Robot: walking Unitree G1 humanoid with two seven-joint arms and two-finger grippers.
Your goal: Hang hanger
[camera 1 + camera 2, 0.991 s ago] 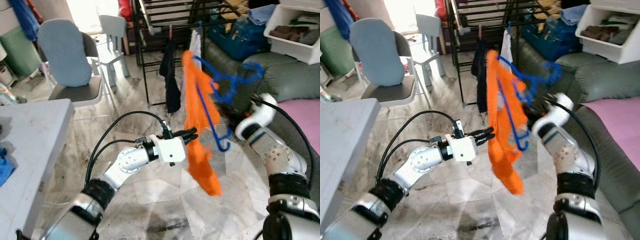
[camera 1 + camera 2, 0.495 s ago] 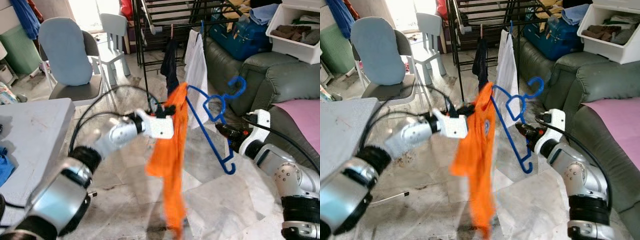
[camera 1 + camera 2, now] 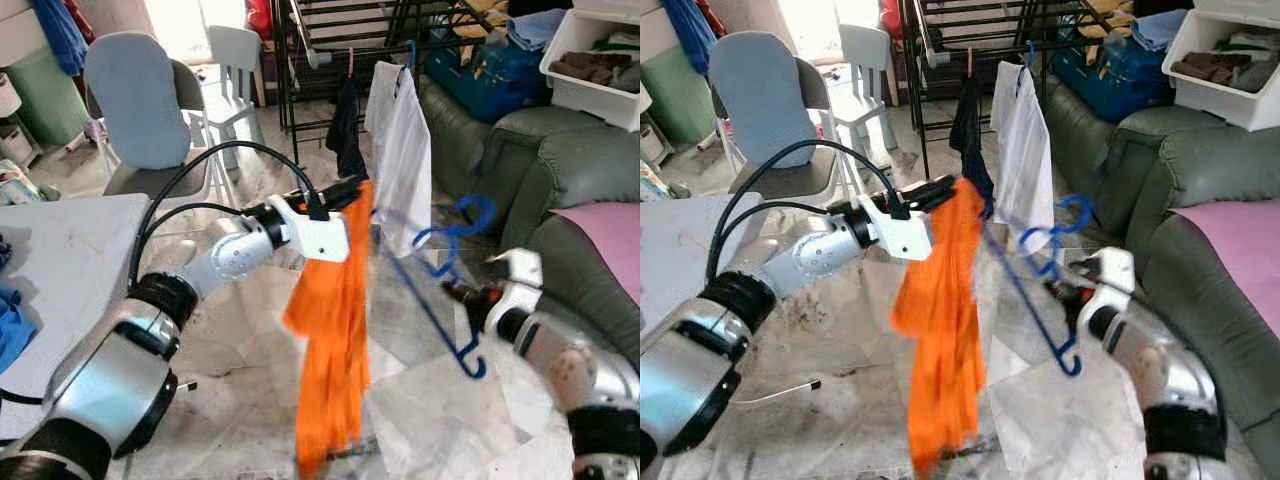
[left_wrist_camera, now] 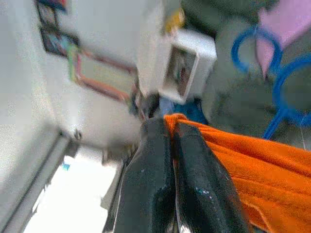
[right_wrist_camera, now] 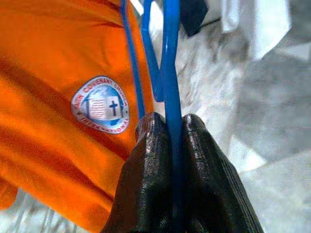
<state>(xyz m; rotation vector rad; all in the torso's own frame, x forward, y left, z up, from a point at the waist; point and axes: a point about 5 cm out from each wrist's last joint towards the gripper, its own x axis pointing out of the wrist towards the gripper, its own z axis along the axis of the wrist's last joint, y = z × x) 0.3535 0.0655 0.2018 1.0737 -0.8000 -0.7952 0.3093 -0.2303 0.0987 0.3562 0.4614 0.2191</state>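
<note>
Your right gripper (image 5: 167,127) has its jaws clenched on the bar of the blue hanger (image 3: 440,300), which is up in the air in front of you, over the tiled floor (image 3: 440,440), with its hook (image 3: 468,215) pointing toward the grey sofa. Your left gripper (image 4: 171,133) has its jaws pinched on the upper edge of the orange shirt (image 3: 335,330), and the rest of the cloth hangs straight down toward the floor. The shirt sits against the far end of the hanger, but blur hides whether it is properly threaded onto the hanger's shoulders.

By the look of it, you are about midway. Both pieces are lifted and brought together, yet the hook is well short of the rack, where a white garment (image 3: 405,155) and a dark one (image 3: 345,125) already hang. Left to do: seat the shirt, carry the hanger to a rack bar, hook it and let go.
</note>
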